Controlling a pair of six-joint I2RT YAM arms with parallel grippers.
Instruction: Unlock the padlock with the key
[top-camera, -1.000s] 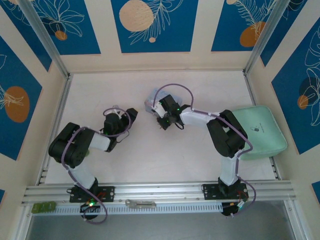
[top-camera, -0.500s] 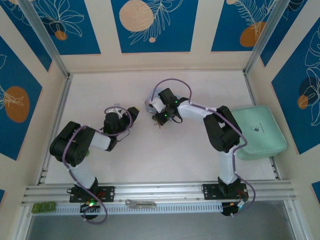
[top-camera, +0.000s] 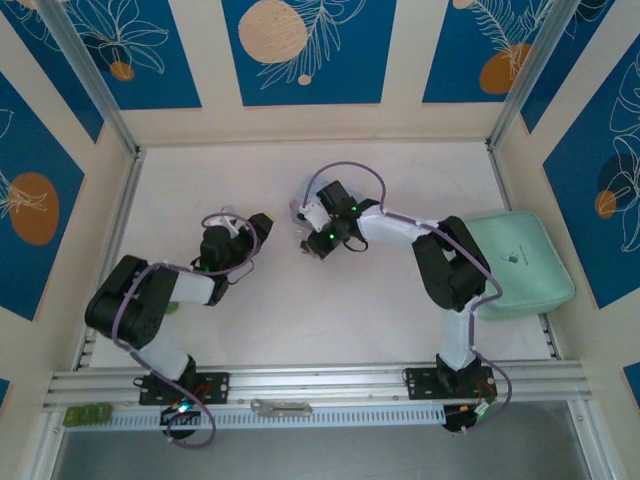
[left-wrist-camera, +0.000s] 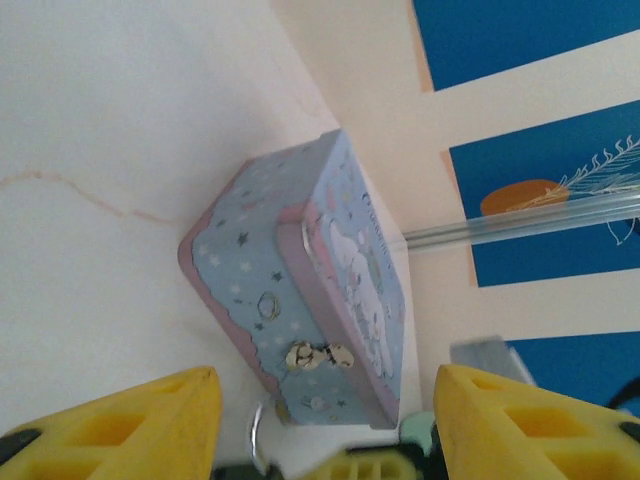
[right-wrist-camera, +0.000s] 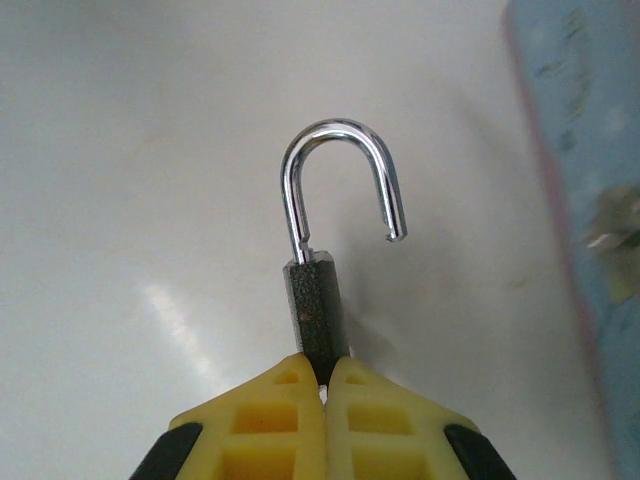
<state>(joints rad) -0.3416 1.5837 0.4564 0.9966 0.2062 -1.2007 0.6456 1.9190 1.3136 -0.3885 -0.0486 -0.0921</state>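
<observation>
Right pincer (right-wrist-camera: 323, 385) clenched on padlock (right-wrist-camera: 318, 320) body; shackle (right-wrist-camera: 340, 170) just beyond its tips, one leg out. Left pincer (left-wrist-camera: 330, 410) released. We judge unlocking done; next, lower it gently.

My bench (top-camera: 300, 310) is pale and smooth. A light blue cartoon tin (left-wrist-camera: 330, 270) lies on it near the middle, and a mint green pouch (top-camera: 520, 262) at its right edge.

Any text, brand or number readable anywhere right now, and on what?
No text can be read.
On the tin lid: faint script beside the cartoon, too blurred to read.
On the green pouch: a small dark mark, too small to read.
On the padlock held in the right gripper: no marking shows.
</observation>
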